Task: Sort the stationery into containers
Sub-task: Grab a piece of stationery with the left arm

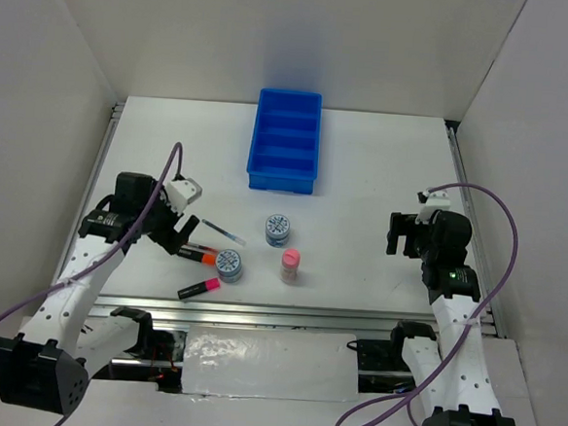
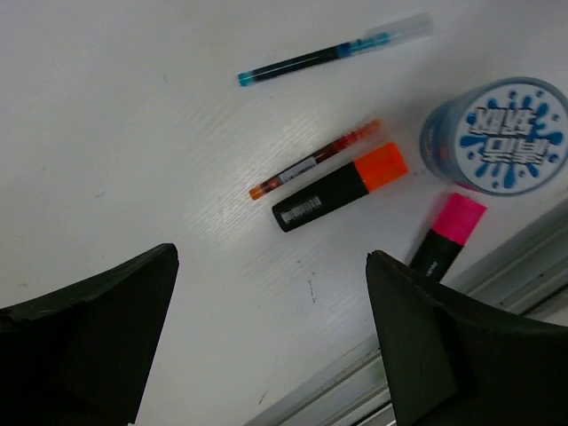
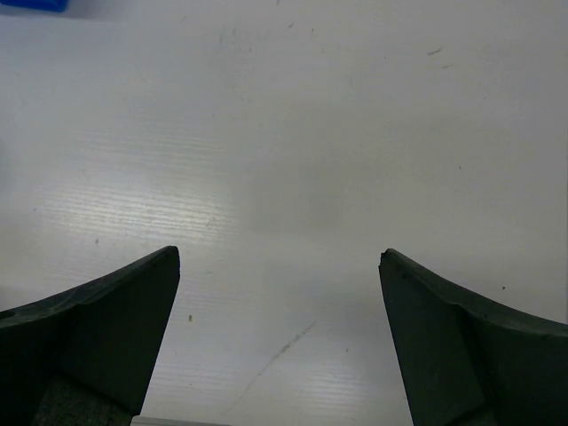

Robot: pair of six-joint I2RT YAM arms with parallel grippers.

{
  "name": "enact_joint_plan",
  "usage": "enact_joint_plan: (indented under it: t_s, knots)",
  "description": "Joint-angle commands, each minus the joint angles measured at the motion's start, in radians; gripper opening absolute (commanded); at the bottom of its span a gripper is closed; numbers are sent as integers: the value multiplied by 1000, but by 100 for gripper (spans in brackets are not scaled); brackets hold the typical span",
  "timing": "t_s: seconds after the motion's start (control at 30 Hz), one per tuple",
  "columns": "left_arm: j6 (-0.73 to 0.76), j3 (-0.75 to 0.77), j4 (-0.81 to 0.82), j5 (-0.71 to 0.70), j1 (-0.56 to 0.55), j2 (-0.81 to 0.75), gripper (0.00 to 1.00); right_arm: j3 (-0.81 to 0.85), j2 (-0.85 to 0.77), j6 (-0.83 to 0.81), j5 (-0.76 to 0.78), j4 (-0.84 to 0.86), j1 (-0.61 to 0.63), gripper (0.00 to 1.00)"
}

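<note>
The blue four-compartment tray (image 1: 282, 183) stands at the back centre with nothing visible in it. Two blue-and-white lidded tubs and a pink cylinder (image 1: 290, 265) stand in front of it. My left gripper (image 1: 187, 237) is open and empty, just left of the orange-black highlighter (image 2: 342, 185), red pen (image 2: 315, 160), blue pen (image 2: 311, 59), pink-black highlighter (image 2: 446, 232) and one lidded tub. In the left wrist view the left gripper (image 2: 272, 257) frames bare table. My right gripper (image 1: 396, 234) is open and empty over bare table in the right wrist view (image 3: 280, 255).
A metal rail (image 1: 257, 314) runs along the table's near edge, close to the pink-black highlighter (image 1: 199, 287). White walls enclose the table on three sides. A corner of the tray (image 3: 31, 4) shows at the top left of the right wrist view.
</note>
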Motion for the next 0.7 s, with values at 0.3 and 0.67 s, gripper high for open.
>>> enact_joint_plan:
  t_s: [0.3, 0.67]
  knots:
    - [371, 32, -182, 333, -141, -44, 97, 26, 13, -28, -9, -10, -26, 100]
    - [366, 29, -162, 331, -244, 39, 99, 25, 38, -41, -28, -13, -26, 100]
